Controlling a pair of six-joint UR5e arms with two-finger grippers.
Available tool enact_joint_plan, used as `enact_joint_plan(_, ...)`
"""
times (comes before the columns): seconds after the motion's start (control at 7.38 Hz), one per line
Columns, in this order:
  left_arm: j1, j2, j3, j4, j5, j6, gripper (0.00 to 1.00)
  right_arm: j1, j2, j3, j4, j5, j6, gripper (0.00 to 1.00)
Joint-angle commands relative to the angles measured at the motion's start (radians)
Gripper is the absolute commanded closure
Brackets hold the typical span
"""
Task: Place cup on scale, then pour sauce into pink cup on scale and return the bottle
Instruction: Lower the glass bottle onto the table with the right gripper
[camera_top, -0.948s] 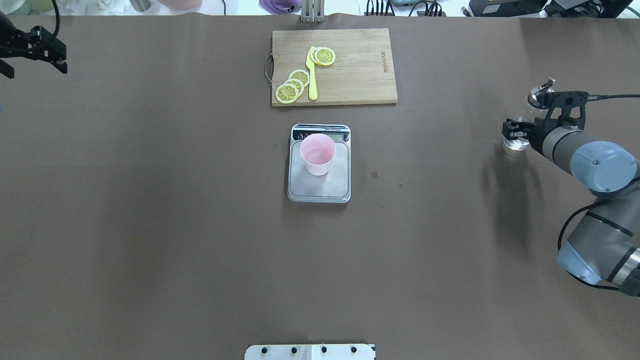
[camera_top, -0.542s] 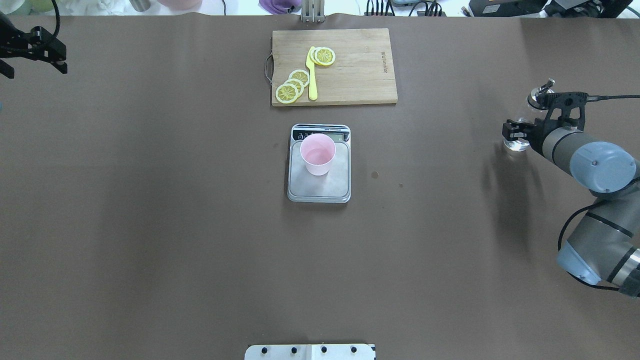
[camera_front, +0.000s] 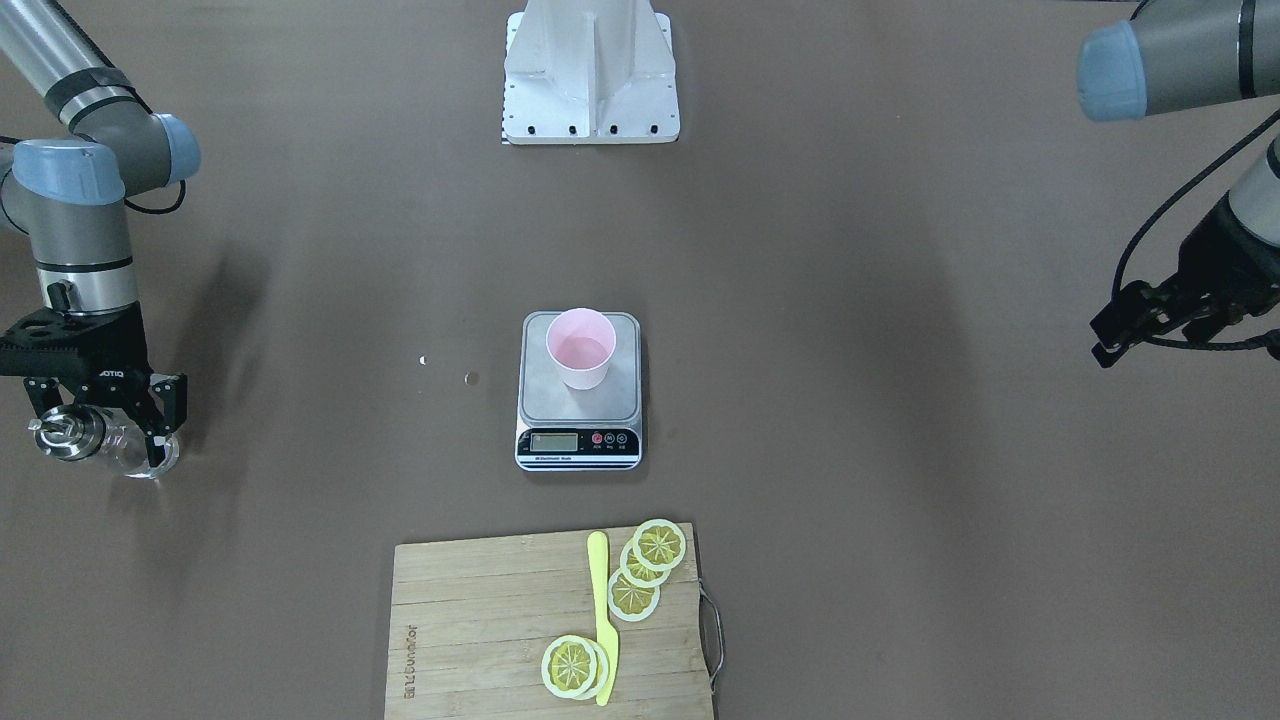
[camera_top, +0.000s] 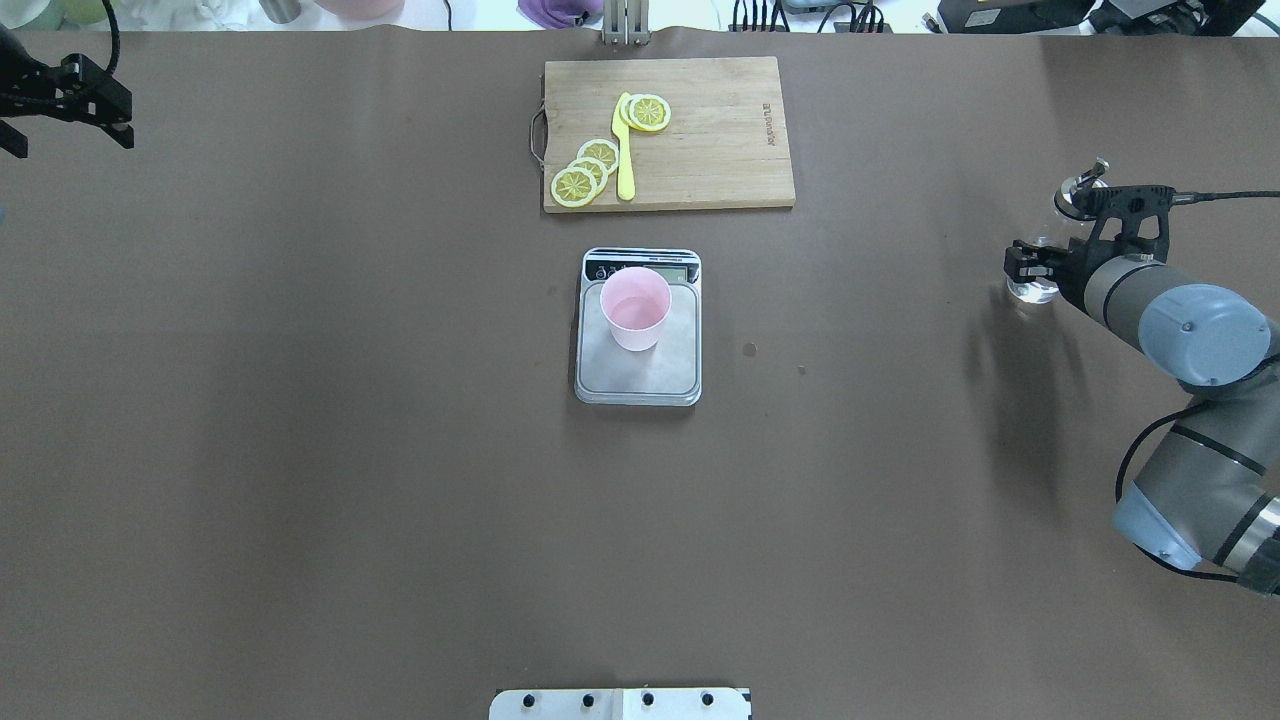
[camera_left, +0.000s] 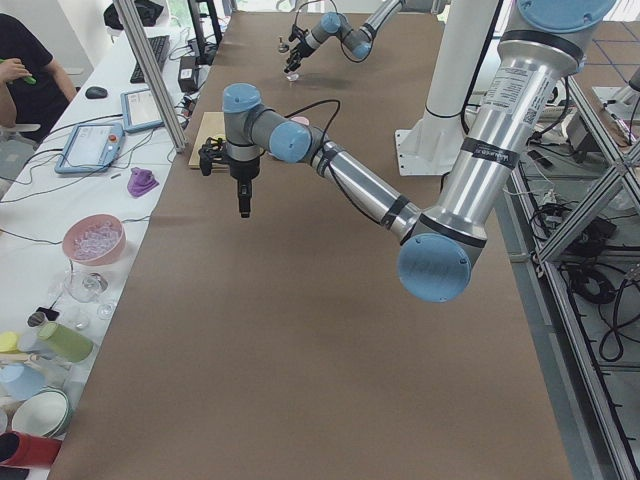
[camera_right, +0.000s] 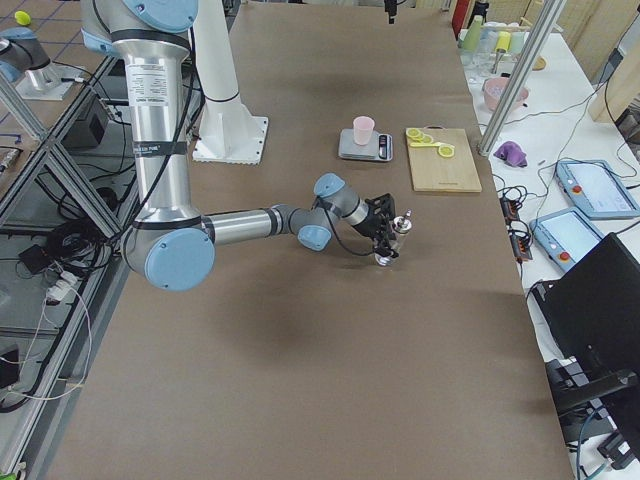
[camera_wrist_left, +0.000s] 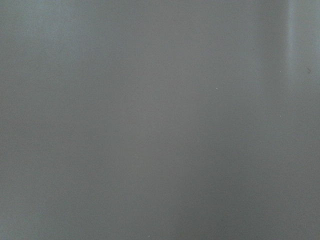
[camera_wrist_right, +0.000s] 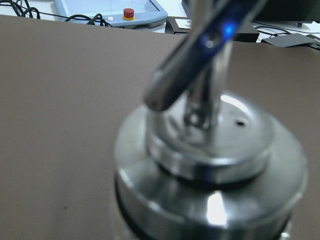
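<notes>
The pale pink cup (camera_top: 635, 305) stands upright on the steel scale (camera_top: 665, 378) at mid-table; it also shows in the front-facing view (camera_front: 580, 345) on the scale (camera_front: 545, 405). The clear glass bottle (camera_top: 1030, 289) with silver pour-spout cap (camera_wrist_right: 210, 150) is held at the table's far right. My right gripper (camera_top: 1043, 268) is shut on the bottle (camera_front: 135, 455) around its body. My left gripper (camera_top: 70, 143) is open and empty, high over the far left back corner. The sauce is not discernible.
A wooden cutting board (camera_top: 720, 130) with lemon slices (camera_top: 585, 170) and a yellow knife (camera_top: 624, 150) lies behind the scale. Two small spots (camera_top: 749, 349) mark the brown table right of the scale. The robot base plate (camera_top: 620, 703) is at the front edge.
My right arm has stayed still with the bottle in its grip. My left gripper has not moved.
</notes>
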Motion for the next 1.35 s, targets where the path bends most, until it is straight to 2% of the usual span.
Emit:
enact_joint_plan(0.0,0.0,0.0,0.0,0.0,0.0,0.0,0.02,0.0,0.0,-0.006,0.001,0.0,0.0,0.86)
enact_joint_plan(0.27,0.0,0.0,0.0,0.0,0.0,0.0,0.02,0.0,0.0,-0.014,0.002,0.0,0.0,0.86)
enact_joint_plan(0.54,0.0,0.0,0.001,0.0,0.0,0.0,0.02,-0.002,0.0,-0.014,0.001,0.005,-0.003,0.81)
enact_joint_plan(0.68,0.002,0.0,0.001,0.0,0.0,0.002,0.02,-0.002,0.0,-0.016,-0.001,0.003,-0.017,0.67)
enact_joint_plan(0.81,0.002,0.0,0.001,0.0,0.0,0.0,0.02,-0.003,0.0,-0.016,0.001,-0.003,-0.017,0.22)
enact_joint_plan(0.95,0.002,-0.001,0.001,0.002,0.0,0.0,0.02,-0.002,-0.005,-0.012,0.005,0.0,-0.017,0.0)
enact_joint_plan(1.22,0.002,0.0,0.003,0.0,0.0,0.0,0.02,-0.002,-0.011,0.001,0.004,0.003,-0.017,0.0)
